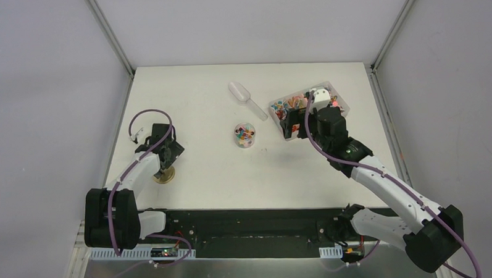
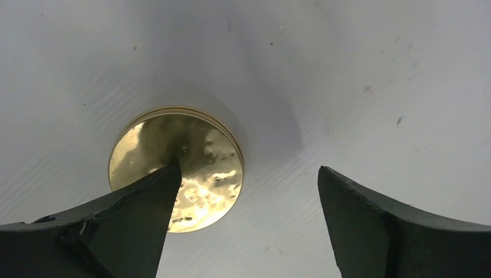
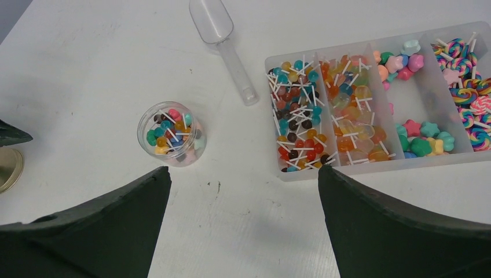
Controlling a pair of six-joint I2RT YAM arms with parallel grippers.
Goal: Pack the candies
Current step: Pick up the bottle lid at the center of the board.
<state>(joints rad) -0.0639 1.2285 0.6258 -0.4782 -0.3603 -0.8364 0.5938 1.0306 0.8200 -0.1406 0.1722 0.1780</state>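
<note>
Lidding step judged: left gripper (image 2: 248, 169), jaws spread, hangs off-centre over the gold lid (image 2: 202, 168), must centre and grasp it for the jar (image 3: 140, 136) of candies (image 3: 171, 128); right gripper (image 3: 243, 169) also spread.

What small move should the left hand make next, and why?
Probably shift sideways to centre the golden lid between its fingers. The left hand is open above it, but one finger overlaps the lid; the jar already holds candies and stands uncovered.

light: bright, even | glare: gold lid (image 2: 204, 174) | shadows: soft | focus: sharp
</note>
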